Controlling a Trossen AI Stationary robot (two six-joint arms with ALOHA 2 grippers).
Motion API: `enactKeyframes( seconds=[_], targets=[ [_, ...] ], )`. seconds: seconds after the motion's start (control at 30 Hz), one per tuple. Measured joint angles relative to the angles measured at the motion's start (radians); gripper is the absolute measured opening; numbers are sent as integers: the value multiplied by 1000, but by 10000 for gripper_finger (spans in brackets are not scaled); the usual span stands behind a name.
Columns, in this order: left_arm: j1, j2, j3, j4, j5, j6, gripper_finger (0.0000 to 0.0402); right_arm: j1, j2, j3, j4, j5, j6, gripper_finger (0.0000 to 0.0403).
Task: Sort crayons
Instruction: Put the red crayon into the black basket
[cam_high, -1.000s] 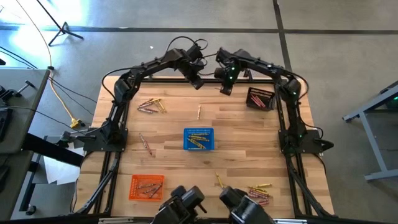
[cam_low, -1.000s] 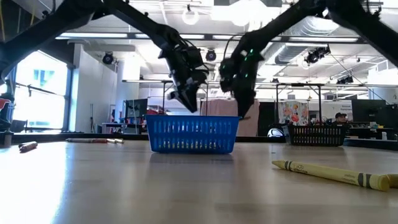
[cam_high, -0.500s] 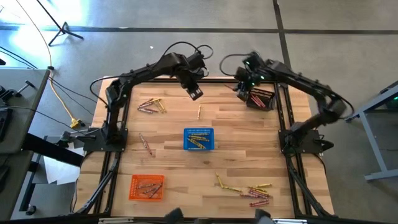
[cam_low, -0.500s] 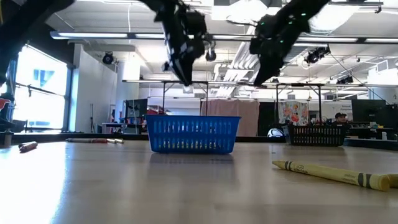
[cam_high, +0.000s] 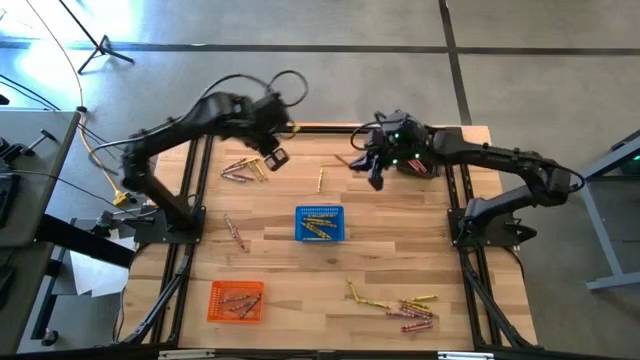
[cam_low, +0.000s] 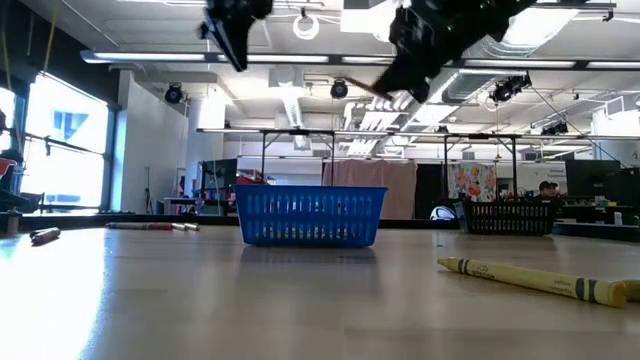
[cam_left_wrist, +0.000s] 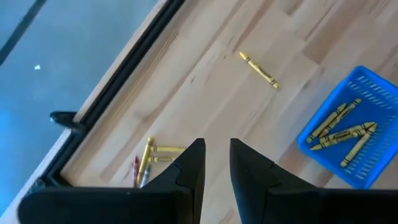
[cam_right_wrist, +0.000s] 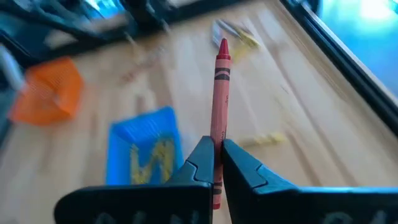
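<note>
Crayons are part sorted: yellow ones lie in the blue basket (cam_high: 320, 224), reddish ones in the orange basket (cam_high: 236, 300), and loose groups remain on the table (cam_high: 400, 240).

Step in hand, as judged: carrying one red crayon (cam_right_wrist: 219, 93) to its basket. The right gripper (cam_right_wrist: 215, 163) is clamped on this crayon near its lower end; the stick stands out forward past the fingertips, tip pointing away from the wrist. In the high view the right gripper (cam_high: 372, 166) hangs above the table's far side, just beside the dark basket (cam_high: 418, 158), with the blue basket nearer the front edge from it and the orange basket well apart, at the front left corner.

Next move, as judged: bring the crayon over the basket of matching colour, lower it, then part the fingers.

The left gripper (cam_left_wrist: 216, 163) holds nothing, its fingers a little apart. It hovers over the loose pile (cam_high: 243, 169) at the far left; a lone yellow crayon (cam_high: 320, 180) lies between the two grippers.
</note>
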Motion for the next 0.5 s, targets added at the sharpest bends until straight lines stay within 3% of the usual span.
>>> enactKeyframes(
  seconds=[0.13,0.3,0.5],
  targets=[
    [-33,-183,-203,99,-34,-64,60,95,25,0,164,16,127,2],
    [-95,-375,-448,325,-22,-137,60,229,103,0,332,120,239,3],
    [-200,-508,-606,377,-2,-171,60,381,246,18,519,222,390,3]
  ],
)
